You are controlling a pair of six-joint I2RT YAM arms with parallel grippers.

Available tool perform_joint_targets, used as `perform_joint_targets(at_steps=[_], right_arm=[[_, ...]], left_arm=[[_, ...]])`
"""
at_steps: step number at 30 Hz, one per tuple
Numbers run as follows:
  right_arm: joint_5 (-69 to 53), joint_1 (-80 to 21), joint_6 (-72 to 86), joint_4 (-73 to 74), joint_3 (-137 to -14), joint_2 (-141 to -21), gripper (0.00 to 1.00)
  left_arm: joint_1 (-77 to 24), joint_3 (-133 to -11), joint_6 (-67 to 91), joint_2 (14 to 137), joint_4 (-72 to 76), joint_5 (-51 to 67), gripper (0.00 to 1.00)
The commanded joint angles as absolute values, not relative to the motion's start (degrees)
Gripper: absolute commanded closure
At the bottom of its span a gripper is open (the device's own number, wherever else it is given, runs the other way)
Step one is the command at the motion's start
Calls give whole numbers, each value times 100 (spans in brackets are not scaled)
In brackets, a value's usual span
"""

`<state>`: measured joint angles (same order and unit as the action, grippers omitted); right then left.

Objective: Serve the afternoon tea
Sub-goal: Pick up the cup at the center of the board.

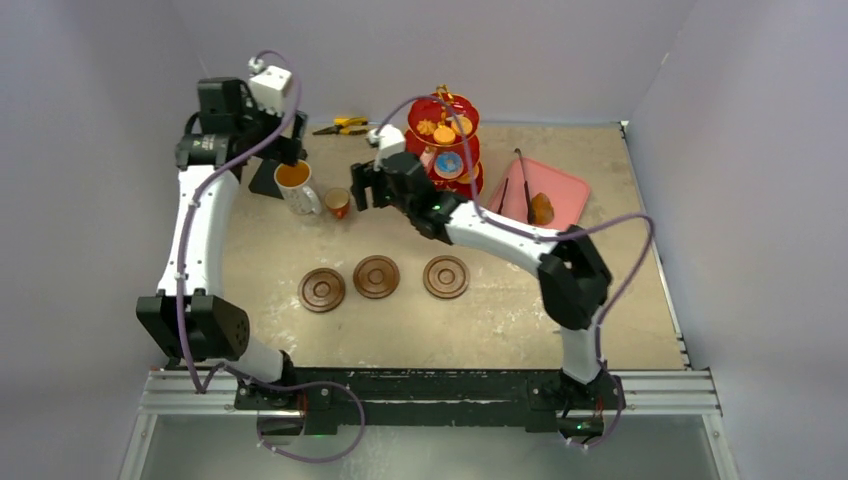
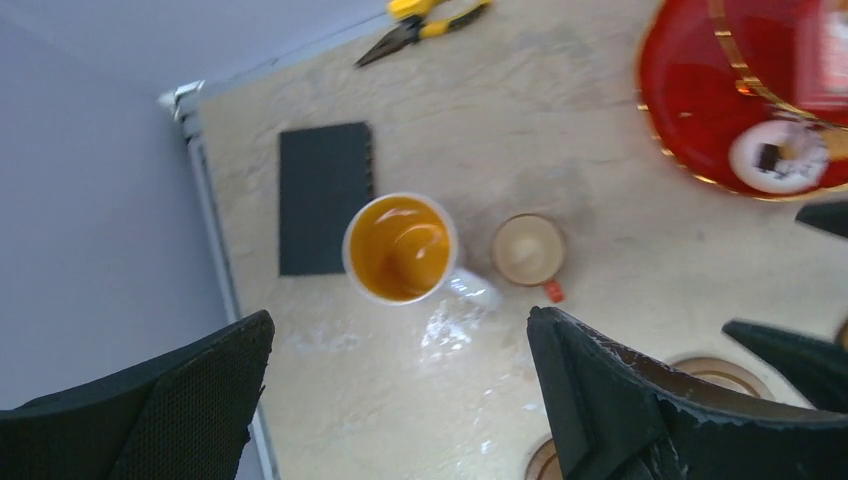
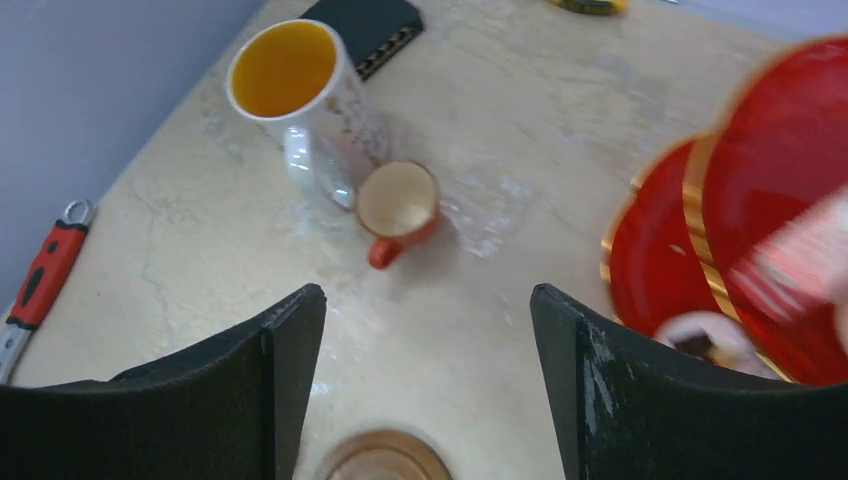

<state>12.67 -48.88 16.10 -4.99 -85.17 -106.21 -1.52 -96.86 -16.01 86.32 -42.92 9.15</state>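
Evidently left pincer and right pincer gape empty near the amber-lined white mug

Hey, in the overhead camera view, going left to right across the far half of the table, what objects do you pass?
white mug → small copper cup → red three-tier stand → pink tray

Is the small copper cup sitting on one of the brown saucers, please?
No, the copper cup stands on the bare table beside the white mug.
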Motion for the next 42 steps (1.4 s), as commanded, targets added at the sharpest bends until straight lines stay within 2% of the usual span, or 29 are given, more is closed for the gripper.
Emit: perform_joint_targets(at_steps=[1,3,7,15,26,28,36,39,42], right_arm=[[1305,-5403,1187,168,-9753,-11753,21],[1432,-5457,1227,371,-10246,-12247,22],[1618,-5467,1301,427,-10723,-12795,35],[1723,-5467,1256,398,-11215,-13472,37],[1896,-5426,1134,237,-12049,-14303,37],[2021,-5338,1142,217,-12284,-14509,42],[2201,-5256,984,-426,-11710,-14199,66],[2208,-5256,793,-411,-11768,-14193,65],[2178,-5255,693,-387,-11858,-14208,56]], left_arm=[[790,-9943,-1112,8885,-4548,1509,1],[1125,-9941,-1018,8932,-4493,1675,1],[1605,-9975,-862,9015,-4397,1941,1],[2059,-9928,-671,9235,-4266,2170,1],[2174,-9488,-720,9027,-4001,2249,1],[2197,-9483,-713,9039,-3978,2305,1],[2227,-9333,-713,9018,-3894,2345,1],[2226,-9265,-712,9004,-3874,2362,1],[2237,-9237,-719,8992,-3838,2350,1]])
